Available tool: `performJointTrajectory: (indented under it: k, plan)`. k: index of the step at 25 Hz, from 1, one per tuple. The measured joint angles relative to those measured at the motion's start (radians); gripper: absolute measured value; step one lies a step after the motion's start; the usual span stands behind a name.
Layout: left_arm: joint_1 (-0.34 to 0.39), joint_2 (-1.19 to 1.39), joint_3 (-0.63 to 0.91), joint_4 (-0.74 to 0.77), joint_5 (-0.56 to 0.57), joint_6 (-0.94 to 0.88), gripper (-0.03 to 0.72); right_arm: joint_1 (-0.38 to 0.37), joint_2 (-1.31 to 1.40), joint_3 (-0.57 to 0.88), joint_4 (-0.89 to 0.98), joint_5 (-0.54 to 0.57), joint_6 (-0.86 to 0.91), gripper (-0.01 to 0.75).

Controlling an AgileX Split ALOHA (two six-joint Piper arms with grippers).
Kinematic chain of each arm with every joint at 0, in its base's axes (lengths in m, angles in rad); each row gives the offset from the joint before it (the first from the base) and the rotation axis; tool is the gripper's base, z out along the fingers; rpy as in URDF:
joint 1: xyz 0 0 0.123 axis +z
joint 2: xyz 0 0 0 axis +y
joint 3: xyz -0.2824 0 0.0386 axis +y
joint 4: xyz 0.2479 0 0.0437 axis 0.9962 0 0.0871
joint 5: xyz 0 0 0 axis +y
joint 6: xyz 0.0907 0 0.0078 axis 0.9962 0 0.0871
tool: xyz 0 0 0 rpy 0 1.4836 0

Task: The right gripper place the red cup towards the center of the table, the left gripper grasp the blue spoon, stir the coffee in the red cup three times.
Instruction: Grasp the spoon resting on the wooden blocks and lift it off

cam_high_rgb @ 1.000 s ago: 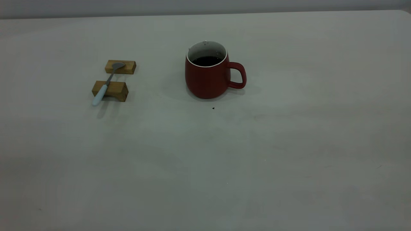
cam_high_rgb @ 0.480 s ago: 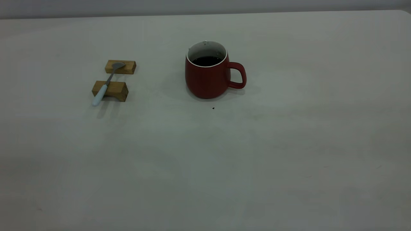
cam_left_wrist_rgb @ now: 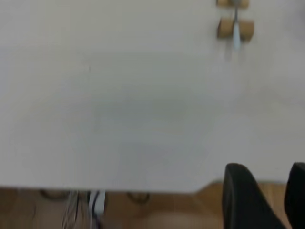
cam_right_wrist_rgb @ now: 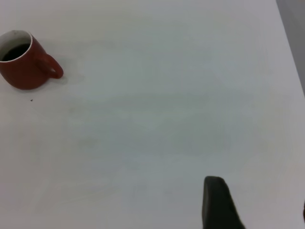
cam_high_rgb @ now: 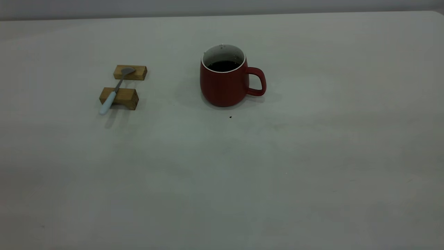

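Fingers: left gripper [cam_left_wrist_rgb: 267, 200] two dark fingers spread, nothing between; right gripper [cam_right_wrist_rgb: 257, 205] one finger plus a sliver at frame edge, spread, empty.
Blue spoon [cam_high_rgb: 114, 90]: 1, bridging 2 wooden blocks [cam_high_rgb: 119, 98], well ahead of left fingers.
Red cup [cam_high_rgb: 225, 78]: 1, upright on table [cam_high_rgb: 312, 156], far from right fingers.
Contents: coffee [cam_high_rgb: 223, 65], dark, below rim.

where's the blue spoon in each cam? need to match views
Exterior view: blue spoon at left, lying across two wooden blocks, apart from the red cup.
Left wrist view: spoon near the upper right edge, on the same blocks.
Right wrist view: not in it; only the cup shows.
Shared landmark: the blocks link exterior and left wrist views; the cup links exterior and right wrist views.
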Motion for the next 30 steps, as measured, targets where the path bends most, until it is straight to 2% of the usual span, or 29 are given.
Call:
performJointTrajectory:
  k: [5,8,15,21,26,30]
  plan:
    - [0.0,0.252,-0.008,0.0,-0.036,0.0,0.432,0.0,0.0,0.0,0.0,0.0,0.0,0.46]
    - [0.0,0.406,-0.035,-0.004,-0.111,-0.002,0.467,0.0,0.0,0.0,0.0,0.0,0.0,0.46]
    - [0.0,0.847,-0.117,-0.022,-0.344,-0.013,0.477,0.0,0.0,0.0,0.0,-0.001,0.0,0.46]
    - [0.0,1.253,-0.245,-0.05,-0.54,-0.013,0.477,0.0,0.0,0.0,0.0,-0.001,0.0,0.46]
    - [-0.008,1.547,-0.362,-0.054,-0.622,-0.015,0.477,0.0,0.0,0.0,0.0,-0.001,0.0,0.46]
    - [-0.057,1.733,-0.478,-0.054,-0.635,-0.02,0.477,0.0,0.0,0.0,0.0,-0.001,0.0,0.46]
